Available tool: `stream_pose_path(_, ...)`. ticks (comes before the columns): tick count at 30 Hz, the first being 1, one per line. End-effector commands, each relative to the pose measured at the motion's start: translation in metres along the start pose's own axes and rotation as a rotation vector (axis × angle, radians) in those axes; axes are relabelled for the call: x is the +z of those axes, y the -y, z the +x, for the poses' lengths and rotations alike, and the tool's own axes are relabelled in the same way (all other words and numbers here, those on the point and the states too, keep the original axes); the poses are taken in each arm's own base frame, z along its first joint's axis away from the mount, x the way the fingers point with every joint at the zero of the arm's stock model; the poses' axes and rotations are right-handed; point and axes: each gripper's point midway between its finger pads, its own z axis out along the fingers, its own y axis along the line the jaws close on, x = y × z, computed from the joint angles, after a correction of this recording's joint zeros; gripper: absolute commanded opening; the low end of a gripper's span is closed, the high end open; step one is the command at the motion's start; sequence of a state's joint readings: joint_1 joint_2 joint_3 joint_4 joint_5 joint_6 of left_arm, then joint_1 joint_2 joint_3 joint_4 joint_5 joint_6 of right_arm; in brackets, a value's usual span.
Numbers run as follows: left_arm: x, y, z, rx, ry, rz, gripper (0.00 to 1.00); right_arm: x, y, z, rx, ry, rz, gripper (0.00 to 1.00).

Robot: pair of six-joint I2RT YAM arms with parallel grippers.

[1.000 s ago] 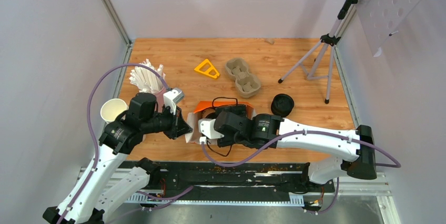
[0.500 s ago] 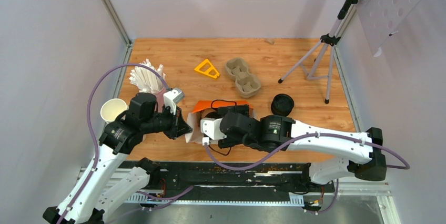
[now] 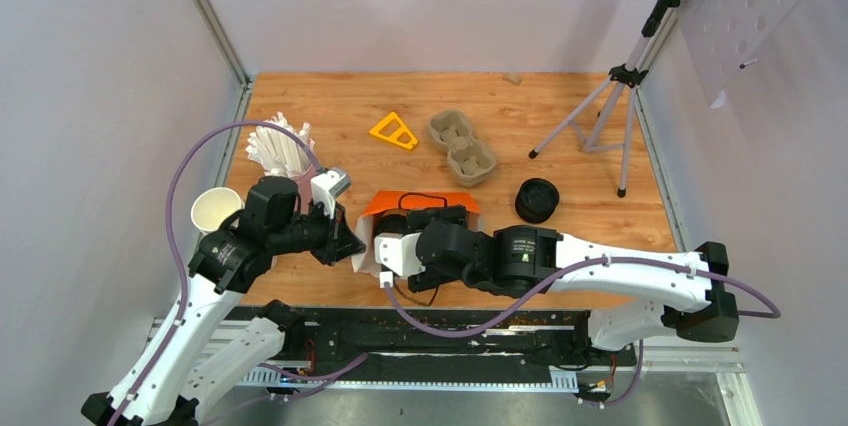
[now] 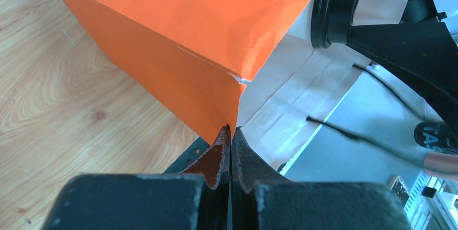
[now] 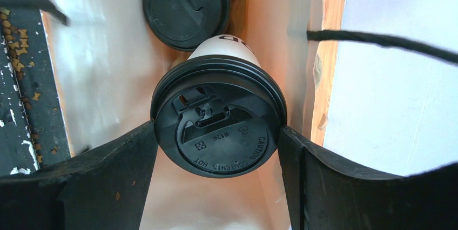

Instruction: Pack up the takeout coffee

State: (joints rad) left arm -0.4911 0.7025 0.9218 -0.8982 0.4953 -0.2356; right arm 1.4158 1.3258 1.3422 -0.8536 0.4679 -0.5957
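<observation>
An orange paper bag [image 3: 420, 203] with a white inside [image 5: 102, 62] lies on the wooden table. My left gripper [image 4: 231, 132] is shut on the bag's edge and holds its mouth up. My right gripper [image 5: 219, 141] reaches into the mouth, holding a takeout coffee cup; both fingers press the rim of its black lid [image 5: 219, 130]. A second lidded cup [image 5: 185, 4] sits deeper in the bag. From above, the right gripper [image 3: 392, 251] hides the held cup. The held lid's edge [image 4: 337, 6] shows in the left wrist view.
A black lidded item [image 3: 537, 200] stands right of the bag. Behind it lie a pulp cup carrier [image 3: 462, 146] and a yellow triangle [image 3: 394, 131]. Straws in a pink holder [image 3: 280, 151] and cream cups [image 3: 215, 209] are at the left, and a tripod [image 3: 610, 106] at the back right.
The right wrist has shifted slightly left and nearer with the cup still in its fingers, and its elbow has swung right. The left arm has not moved.
</observation>
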Motion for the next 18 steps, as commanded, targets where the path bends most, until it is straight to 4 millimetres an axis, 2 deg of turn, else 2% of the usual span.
stream_pose_path(1,-0.002,0.003,-0.008,0.040,0.020,0.013,0.01,-0.005,0.007,-0.016,0.053,0.065,0.034,0.69)
stream_pose_path(7,-0.002,0.003,-0.009,0.038,0.020,0.013,0.01,-0.010,0.017,-0.008,0.046,0.042,0.085,0.69)
stream_pose_path(11,-0.002,0.003,-0.008,0.040,0.017,0.013,0.01,-0.017,0.021,-0.009,0.054,0.056,0.088,0.69)
stream_pose_path(18,-0.003,0.004,-0.008,0.038,0.016,0.013,0.01,-0.022,0.016,-0.007,0.044,0.049,0.051,0.69)
